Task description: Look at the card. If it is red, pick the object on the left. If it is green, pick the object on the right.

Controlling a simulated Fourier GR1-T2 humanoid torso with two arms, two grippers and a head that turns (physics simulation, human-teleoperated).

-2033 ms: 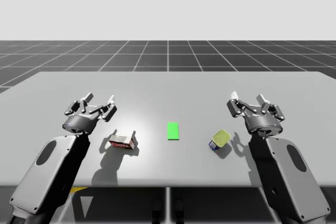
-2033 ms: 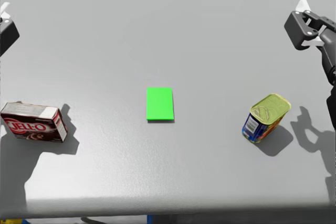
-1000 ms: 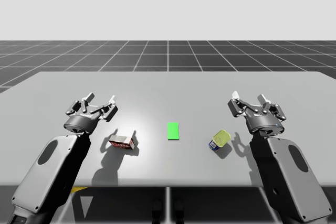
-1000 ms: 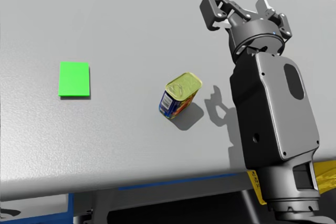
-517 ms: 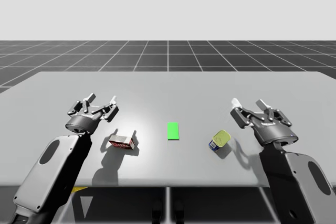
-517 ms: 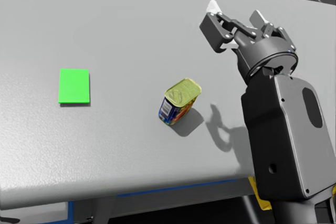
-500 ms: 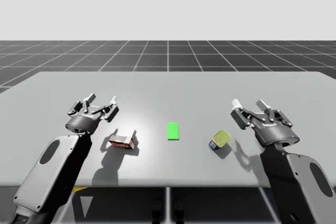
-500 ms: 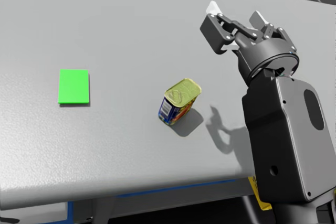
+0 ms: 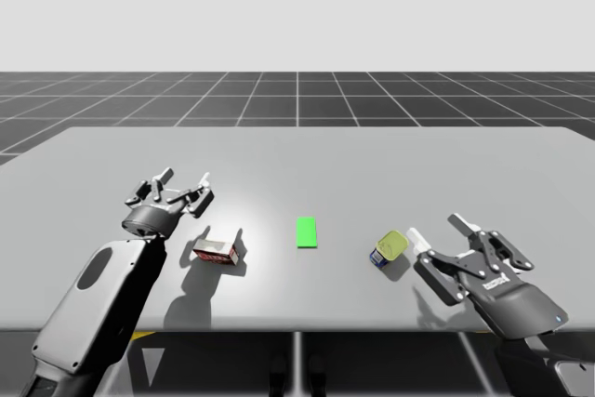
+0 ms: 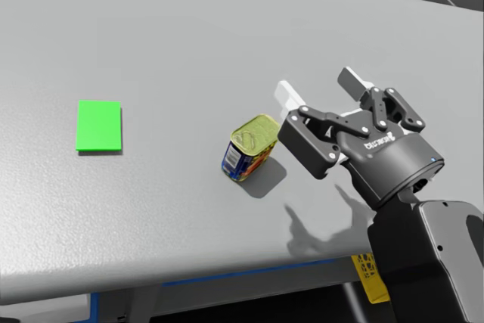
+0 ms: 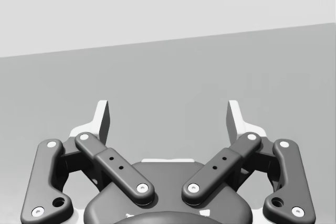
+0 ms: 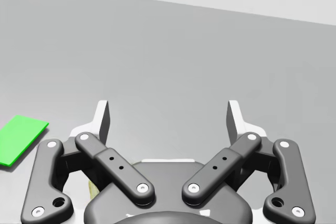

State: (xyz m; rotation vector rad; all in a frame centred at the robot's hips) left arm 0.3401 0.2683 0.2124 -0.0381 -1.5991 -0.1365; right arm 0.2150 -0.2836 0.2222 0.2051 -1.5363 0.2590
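A: Go across the table (image 9: 372, 151) from my left. What stands where?

B: First the left tool (image 9: 174, 191), fingers spread with nothing between them, just behind the dark red box (image 9: 217, 250). In the middle lies the card (image 9: 306, 231), flat and green.

A: Green, so the object on the right.

B: That is the yellow-topped blue can (image 9: 390, 248), right of the card and near the table's front edge. The right tool (image 9: 439, 231) hangs just beside it on its right, fingers wide apart, gripping nothing.

A: Which way to the can?

B: To the tool's left and lower, I judge; the right wrist view shows a sliver of it under the tool. The lid looks oblong, running near-left to far-right, so closing across the narrow sides seems best. The right arm is far nearer.

A: Any writing?

B: Box and can both carry printed labels; I leave them unread.
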